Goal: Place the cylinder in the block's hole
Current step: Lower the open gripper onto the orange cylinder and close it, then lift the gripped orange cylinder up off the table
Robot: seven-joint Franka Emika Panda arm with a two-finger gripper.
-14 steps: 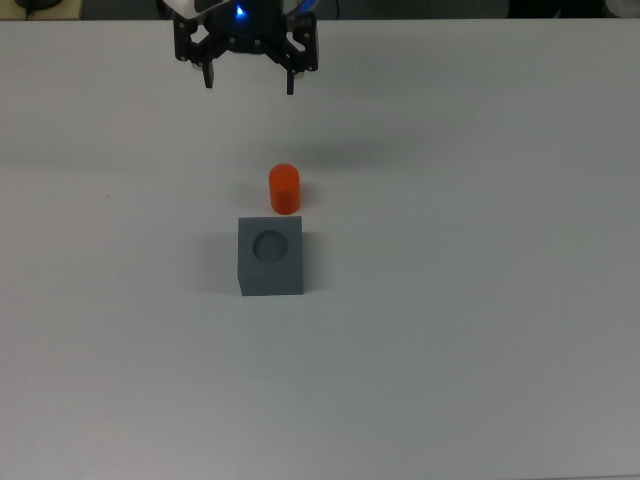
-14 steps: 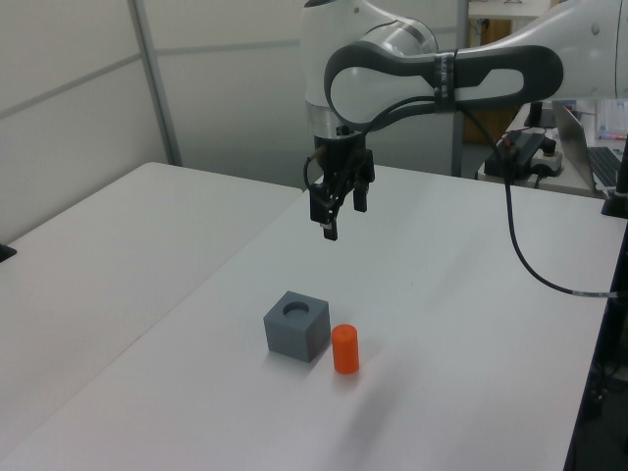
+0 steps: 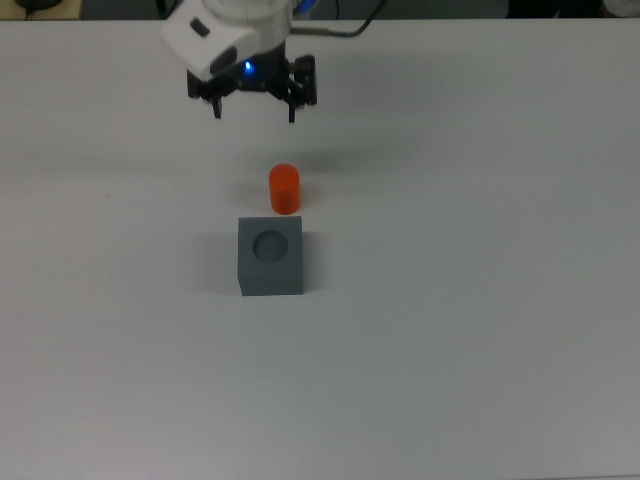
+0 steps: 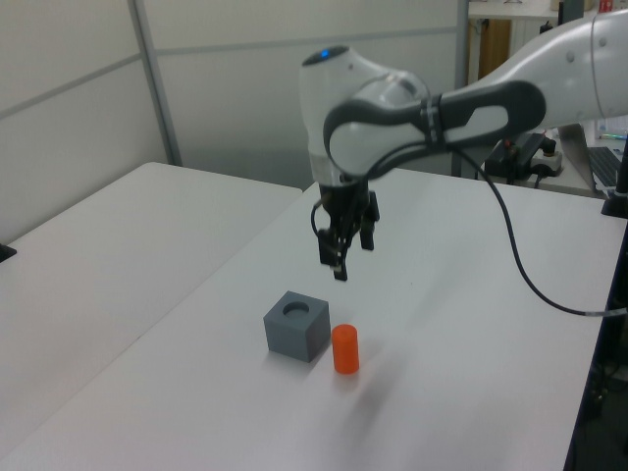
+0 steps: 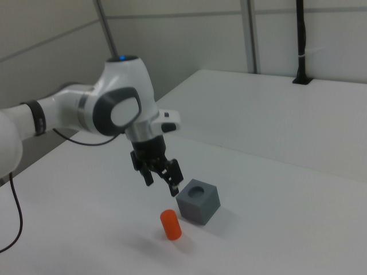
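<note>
Above the white desk (image 3: 480, 300), the hand (image 3: 254, 108) has dropped lower and closer to the cylinder (image 3: 284, 189) than half a second ago, fingers spread wide and empty. That cylinder stands upright just beside the block (image 3: 270, 258), whose hole (image 3: 270, 245) is empty; the approach looks underway.

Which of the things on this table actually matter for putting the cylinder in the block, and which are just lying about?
For the job:
cylinder, standing upright beside the block
block
hole in the block's top, empty
gripper, open, above the table

Lying about:
nothing else on the table; a black cable trails behind the arm
</note>
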